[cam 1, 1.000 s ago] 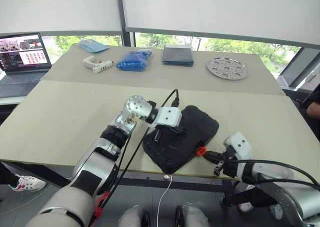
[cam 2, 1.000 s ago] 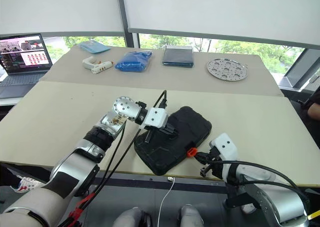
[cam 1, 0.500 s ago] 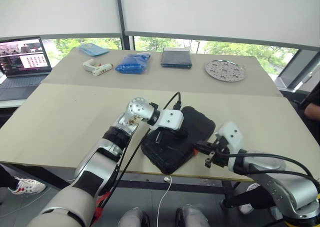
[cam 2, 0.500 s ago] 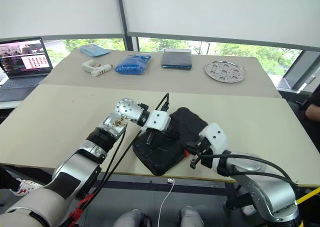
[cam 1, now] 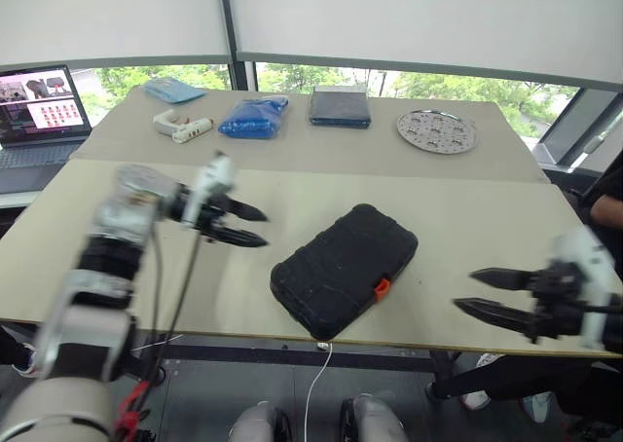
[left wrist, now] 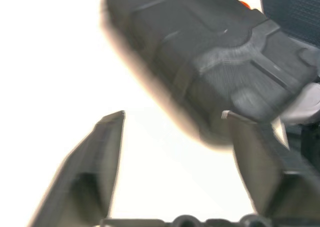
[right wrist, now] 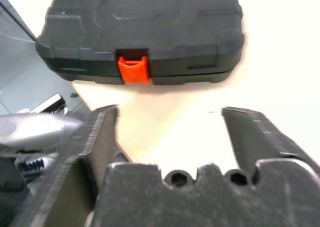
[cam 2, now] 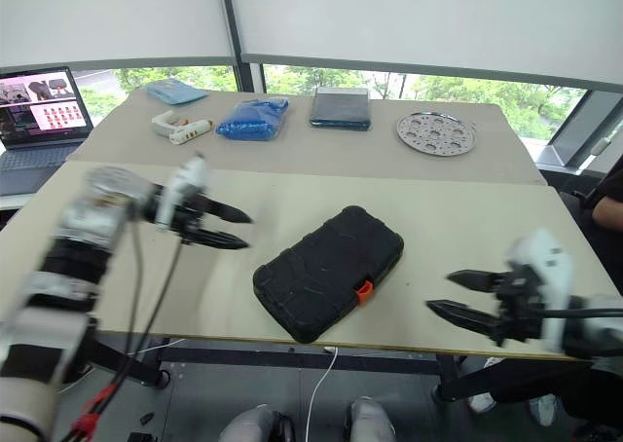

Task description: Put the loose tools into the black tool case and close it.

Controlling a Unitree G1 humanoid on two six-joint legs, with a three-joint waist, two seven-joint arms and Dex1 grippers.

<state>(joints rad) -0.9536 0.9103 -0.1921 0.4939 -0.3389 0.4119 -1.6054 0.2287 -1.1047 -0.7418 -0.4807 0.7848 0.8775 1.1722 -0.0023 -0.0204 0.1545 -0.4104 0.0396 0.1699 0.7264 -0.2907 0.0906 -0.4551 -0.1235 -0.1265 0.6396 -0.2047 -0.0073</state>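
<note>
left eye view: both claws spread

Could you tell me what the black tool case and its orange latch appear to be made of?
The black tool case looks like moulded hard plastic: matte, finely textured shell with raised ribs and rounded corners. Its orange latch seems smoother, slightly glossy plastic, probably a snap clip.

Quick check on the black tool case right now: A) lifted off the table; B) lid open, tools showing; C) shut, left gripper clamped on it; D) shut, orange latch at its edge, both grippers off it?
D: the black tool case lies shut on the table, orange latch at its front edge, with the left gripper and right gripper open and apart from it.
</note>
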